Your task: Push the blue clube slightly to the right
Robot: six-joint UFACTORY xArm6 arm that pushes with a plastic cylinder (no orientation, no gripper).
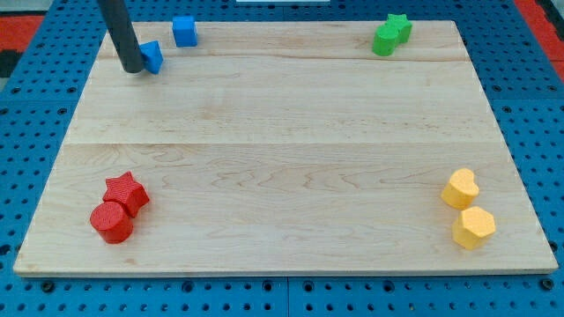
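At the far left of the tabletop (282,132), the blue cube (184,31) sits close to the far edge, standing free of its neighbours. Just to its left and a little nearer lies a second blue block (152,56), a triangular prism. My tip (132,69) rests against that second block's left side, so it is left of and nearer than the cube, not touching it. As end effector I have only this plain rod, with no parts to spread or press together. Far right, a green star (399,26) touches another green block (384,41). Near left, a red star (126,192) touches a red cylinder (112,222). Near right sit a yellow heart (461,187) and a yellow hexagon-like block (474,227).
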